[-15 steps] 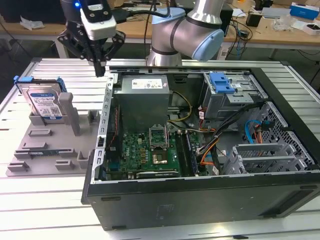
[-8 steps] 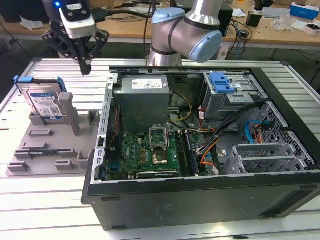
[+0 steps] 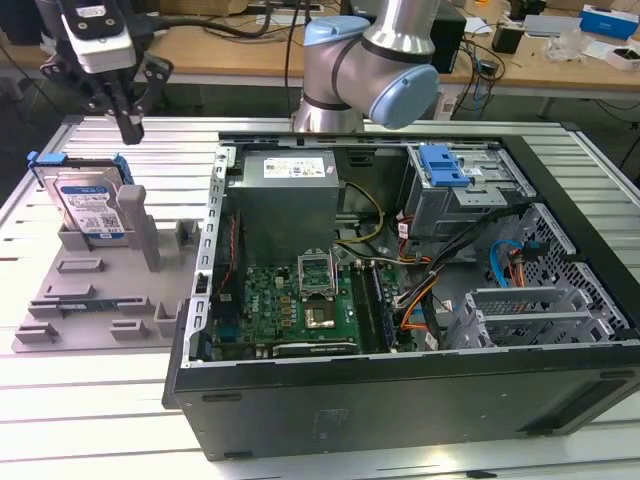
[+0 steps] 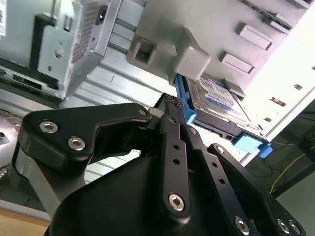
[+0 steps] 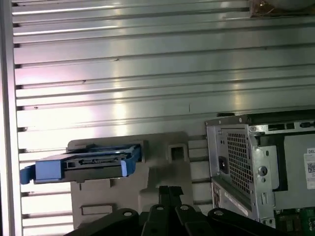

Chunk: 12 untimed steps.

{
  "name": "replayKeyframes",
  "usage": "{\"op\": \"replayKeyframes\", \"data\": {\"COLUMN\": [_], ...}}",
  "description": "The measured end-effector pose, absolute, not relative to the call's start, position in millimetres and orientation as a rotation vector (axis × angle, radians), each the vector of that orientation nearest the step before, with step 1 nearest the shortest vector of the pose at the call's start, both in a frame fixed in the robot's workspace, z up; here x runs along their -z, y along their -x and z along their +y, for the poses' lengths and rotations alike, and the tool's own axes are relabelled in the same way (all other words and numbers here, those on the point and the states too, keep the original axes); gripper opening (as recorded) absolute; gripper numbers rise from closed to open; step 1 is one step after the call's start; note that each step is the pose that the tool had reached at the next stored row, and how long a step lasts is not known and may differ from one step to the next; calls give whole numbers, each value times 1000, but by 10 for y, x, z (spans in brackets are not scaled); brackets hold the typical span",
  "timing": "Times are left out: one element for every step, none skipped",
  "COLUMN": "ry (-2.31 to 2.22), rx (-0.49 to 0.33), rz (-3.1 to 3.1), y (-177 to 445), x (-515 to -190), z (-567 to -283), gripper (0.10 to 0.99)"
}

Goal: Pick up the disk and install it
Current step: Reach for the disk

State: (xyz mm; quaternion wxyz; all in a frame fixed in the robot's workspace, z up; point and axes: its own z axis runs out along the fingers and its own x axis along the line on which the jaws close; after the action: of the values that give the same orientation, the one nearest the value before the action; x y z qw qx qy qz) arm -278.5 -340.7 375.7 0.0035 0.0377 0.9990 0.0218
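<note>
A: Disk loc?
B: Disk (image 3: pixel 88 205) stands on edge in slot of grey fixture (image 3: pixel 70 300), on table (image 3: pixel 100 420), at exterior view's left of open PC case (image 3: pixel 400 410).
A: End effector?
B: End effector (image 3: pixel 130 125) hangs above disk's top edge, apart, no contact. Jaws pressed together, holding nothing.

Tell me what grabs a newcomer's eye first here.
The open computer case dominates the exterior view's centre and right, its green motherboard exposed. At that view's left, the disk stands upright in a grey holder, with the gripper above it, not touching.
</note>
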Motion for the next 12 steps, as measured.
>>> {"op": "replayKeyframes", "data": {"ry": [-118,-118,-118,-118,-118,-118,-118,-118,-118,-118,-118,-118], "rx": [-68,-68,-68,-68,-68,-68,-68,-68,-68,-68,-68,-68], "rz": [3132,3133,3133,3134,3135,3135,3136,3137,3137,3137,3137,3137], "y": [2835,2869,2919,2973,3010,3045,3110,3154,3175,3182,3182,3182], "x": [-3751,-3747,-3741,-3734,-3729,-3725,-3718,-3715,-3714,-3713,-3714,-3714], "z": [-3386,-3372,-3351,-3328,-3313,-3298,-3270,-3252,-3243,-3241,-3241,-3241], "gripper": [106,106,106,106,106,106,106,106,106,106,106,106]}}
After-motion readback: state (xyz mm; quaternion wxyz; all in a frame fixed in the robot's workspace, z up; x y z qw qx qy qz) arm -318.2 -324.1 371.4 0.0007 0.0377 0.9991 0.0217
